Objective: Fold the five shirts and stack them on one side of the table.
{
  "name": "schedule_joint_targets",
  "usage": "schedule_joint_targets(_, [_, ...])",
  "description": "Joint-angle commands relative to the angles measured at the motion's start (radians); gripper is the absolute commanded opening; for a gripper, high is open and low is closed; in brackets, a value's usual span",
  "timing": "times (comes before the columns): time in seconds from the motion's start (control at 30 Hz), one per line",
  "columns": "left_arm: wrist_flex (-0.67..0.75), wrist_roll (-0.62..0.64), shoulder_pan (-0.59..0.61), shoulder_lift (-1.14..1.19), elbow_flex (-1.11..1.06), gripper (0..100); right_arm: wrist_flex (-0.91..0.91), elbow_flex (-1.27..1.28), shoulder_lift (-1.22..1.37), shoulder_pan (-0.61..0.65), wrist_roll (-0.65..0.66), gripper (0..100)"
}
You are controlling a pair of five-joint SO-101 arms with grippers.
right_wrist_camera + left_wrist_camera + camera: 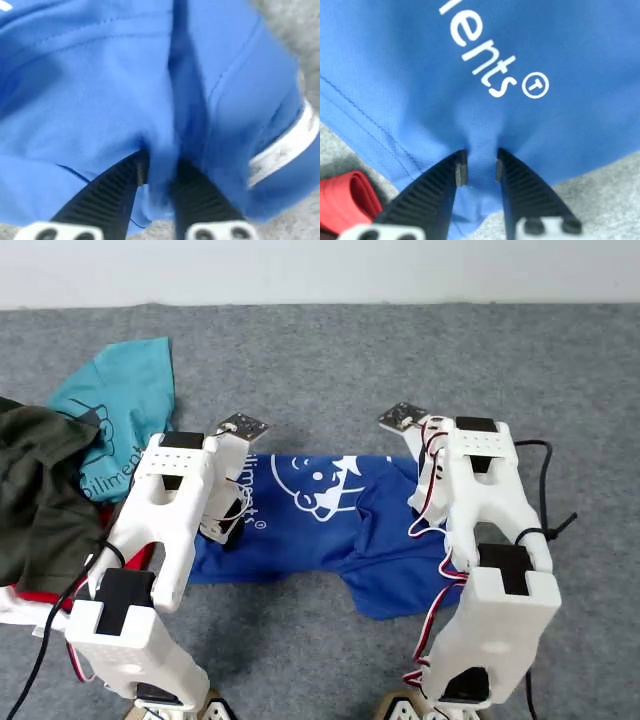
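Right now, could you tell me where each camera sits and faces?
High view: fixed above the table, looking down past left arm and right arm onto the blue shirt.
Left wrist view: on its arm, looking along the left gripper, shut on the shirt near its print.
Right wrist view: likewise, right gripper pinching a fold.
Shared: the blue shirt.

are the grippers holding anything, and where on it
Both pinch the blue shirt: the left gripper holds a fold near its edge by the white lettering, and the right gripper holds a bunched fold of plain cloth.

Right hand (159, 172) pinching ridge of blue shirt (90, 100); grey table surface (295, 30) beyond shirt edge.
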State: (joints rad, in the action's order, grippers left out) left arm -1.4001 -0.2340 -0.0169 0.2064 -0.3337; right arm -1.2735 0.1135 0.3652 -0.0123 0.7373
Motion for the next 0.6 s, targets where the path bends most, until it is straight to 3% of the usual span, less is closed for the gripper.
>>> schedule_joint_targets(0.0, [0.003,0.005,-0.009,-0.008,0.002,11,-0.035,-0.026,-0.005,0.002,-0.009,2.0])
schedule_joint_targets(0.57, [0.003,0.005,-0.009,-0.006,0.002,11,-0.251,-0.020,-0.120,-0.093,0.054,1.3])
